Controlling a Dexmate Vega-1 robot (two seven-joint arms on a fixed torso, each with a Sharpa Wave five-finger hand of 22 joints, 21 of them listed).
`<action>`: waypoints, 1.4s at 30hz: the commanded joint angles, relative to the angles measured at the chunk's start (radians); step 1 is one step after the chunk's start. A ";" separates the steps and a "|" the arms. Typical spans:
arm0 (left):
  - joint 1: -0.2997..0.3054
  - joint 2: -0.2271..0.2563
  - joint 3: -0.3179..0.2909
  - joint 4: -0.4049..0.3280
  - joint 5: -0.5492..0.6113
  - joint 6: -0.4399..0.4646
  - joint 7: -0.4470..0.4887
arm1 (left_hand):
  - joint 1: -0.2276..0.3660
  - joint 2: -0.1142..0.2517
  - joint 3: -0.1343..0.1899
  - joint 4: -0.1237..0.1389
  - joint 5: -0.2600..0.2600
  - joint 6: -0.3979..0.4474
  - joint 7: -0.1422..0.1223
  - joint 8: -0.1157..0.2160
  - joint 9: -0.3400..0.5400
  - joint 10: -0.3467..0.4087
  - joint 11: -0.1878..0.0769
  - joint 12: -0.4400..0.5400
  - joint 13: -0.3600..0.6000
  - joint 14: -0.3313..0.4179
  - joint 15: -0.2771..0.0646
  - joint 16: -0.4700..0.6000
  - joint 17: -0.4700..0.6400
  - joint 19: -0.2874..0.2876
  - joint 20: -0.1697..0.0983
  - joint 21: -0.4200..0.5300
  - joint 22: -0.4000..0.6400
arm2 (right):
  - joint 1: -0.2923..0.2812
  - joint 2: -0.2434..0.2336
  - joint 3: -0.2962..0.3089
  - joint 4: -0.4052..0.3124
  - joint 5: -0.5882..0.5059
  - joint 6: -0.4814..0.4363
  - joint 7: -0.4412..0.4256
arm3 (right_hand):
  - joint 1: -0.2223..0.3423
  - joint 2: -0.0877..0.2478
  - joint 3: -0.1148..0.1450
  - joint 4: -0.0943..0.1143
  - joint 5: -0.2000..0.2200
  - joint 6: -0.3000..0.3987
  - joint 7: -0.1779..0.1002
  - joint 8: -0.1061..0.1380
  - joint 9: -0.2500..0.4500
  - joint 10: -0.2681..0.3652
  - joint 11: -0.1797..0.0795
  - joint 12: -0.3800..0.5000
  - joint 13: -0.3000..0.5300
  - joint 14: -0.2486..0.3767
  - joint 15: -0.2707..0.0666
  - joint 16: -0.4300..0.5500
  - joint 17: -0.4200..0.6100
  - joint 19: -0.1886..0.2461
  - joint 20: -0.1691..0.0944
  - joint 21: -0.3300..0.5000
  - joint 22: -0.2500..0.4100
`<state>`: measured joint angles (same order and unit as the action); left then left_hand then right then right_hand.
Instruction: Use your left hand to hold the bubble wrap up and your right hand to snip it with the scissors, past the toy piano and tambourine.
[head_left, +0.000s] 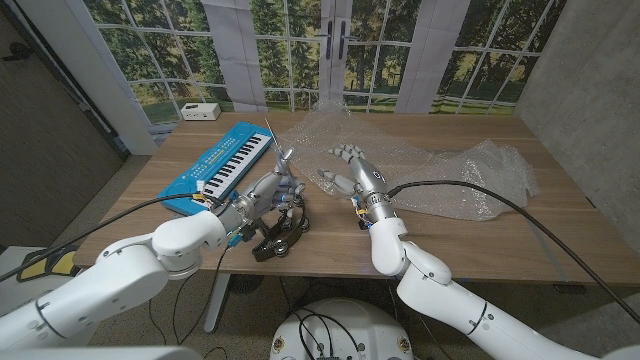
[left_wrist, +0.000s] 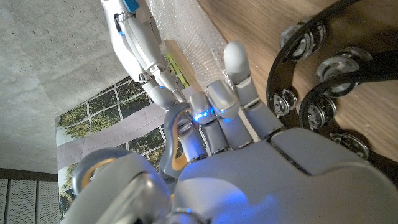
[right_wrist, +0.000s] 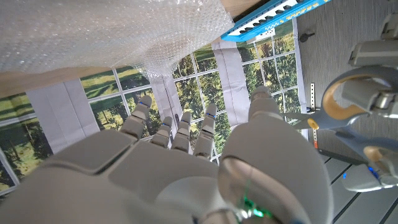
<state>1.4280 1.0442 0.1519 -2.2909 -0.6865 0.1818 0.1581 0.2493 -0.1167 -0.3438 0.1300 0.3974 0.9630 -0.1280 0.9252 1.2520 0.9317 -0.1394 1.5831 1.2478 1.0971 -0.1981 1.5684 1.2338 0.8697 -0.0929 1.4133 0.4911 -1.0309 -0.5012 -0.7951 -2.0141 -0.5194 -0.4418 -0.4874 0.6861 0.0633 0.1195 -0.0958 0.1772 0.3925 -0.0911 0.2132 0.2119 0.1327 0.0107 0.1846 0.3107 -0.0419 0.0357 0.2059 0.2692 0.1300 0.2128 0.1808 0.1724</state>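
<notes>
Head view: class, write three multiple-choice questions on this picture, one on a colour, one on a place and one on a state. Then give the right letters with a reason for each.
1. What colour is the body of the toy piano?
A. red
B. blue
C. green

2. Where does the tambourine lie?
A. on the toy piano's keys
B. at the near edge of the table, just in front of the left hand
C. at the far edge, by the windows

3. How is the right hand?
A. open, fingers apart, holding nothing
B. curled into a fist
C. holding the tambourine

Answers:
1 B: the case around the white keys is bright blue.
2 B: the black ring lies by the near edge, below the left hand.
3 A: its fingers are spread and nothing is in them.
</notes>
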 joint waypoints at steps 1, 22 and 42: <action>0.012 0.007 -0.013 -0.009 0.008 0.023 0.002 | -0.003 -0.019 -0.004 0.007 -0.002 -0.005 0.005 0.666 0.001 0.048 -0.053 0.004 0.003 0.006 -0.002 0.003 0.005 0.007 -0.002 0.008 -0.001 | 0.063 0.065 -0.100 0.042 -0.127 -0.115 0.021 | -0.023 -0.005 -0.012 0.003 0.000 0.009 0.031 0.005 0.005 -0.018 0.026 0.002 -0.003 -0.014 0.006 -0.001 -0.002 -0.015 0.001 0.002 0.002; 0.047 0.002 -0.043 -0.009 0.013 0.015 -0.008 | -0.015 -0.022 -0.002 0.015 0.000 -0.008 0.003 0.666 0.001 0.047 -0.054 0.004 0.003 0.008 -0.003 0.004 0.004 0.008 -0.004 0.008 -0.004 | 0.140 0.146 -0.200 0.188 -0.244 -0.205 -0.015 | -0.004 0.008 -0.001 -0.014 0.006 0.064 0.050 0.022 0.007 0.001 0.061 0.018 -0.021 0.008 -0.003 0.011 -0.013 0.009 -0.005 0.015 0.002; 0.047 0.005 -0.056 -0.019 0.013 0.030 -0.026 | -0.014 -0.020 0.000 0.016 0.002 -0.008 0.004 0.666 0.001 0.046 -0.056 0.004 0.003 0.007 -0.003 0.004 0.005 0.007 -0.004 0.009 -0.006 | 0.209 0.165 -0.247 0.326 -0.257 -0.170 -0.002 | 0.038 0.020 0.020 -0.044 0.002 0.098 -0.015 0.023 0.008 -0.060 -0.062 0.010 -0.054 -0.066 -0.052 -0.003 -0.029 -0.017 -0.037 0.007 0.000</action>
<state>1.4745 1.0480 0.1026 -2.3050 -0.6743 0.2027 0.1424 0.2358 -0.1377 -0.3414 0.1402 0.3975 0.9512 -0.1306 0.9253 1.2498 0.9340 -0.1407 1.5831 1.2477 1.0970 -0.1980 1.5684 1.2338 0.8697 -0.0928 1.4133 0.4817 -0.8576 -0.3568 -1.0187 -1.7681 -0.7735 -0.6187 -0.4881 0.7023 0.0833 0.1349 -0.1273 0.1773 0.4553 -0.0820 0.2269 0.2164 0.0737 -0.0105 0.1921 0.2623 -0.0976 0.0011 0.2028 0.2418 0.1139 0.1888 0.1883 0.1725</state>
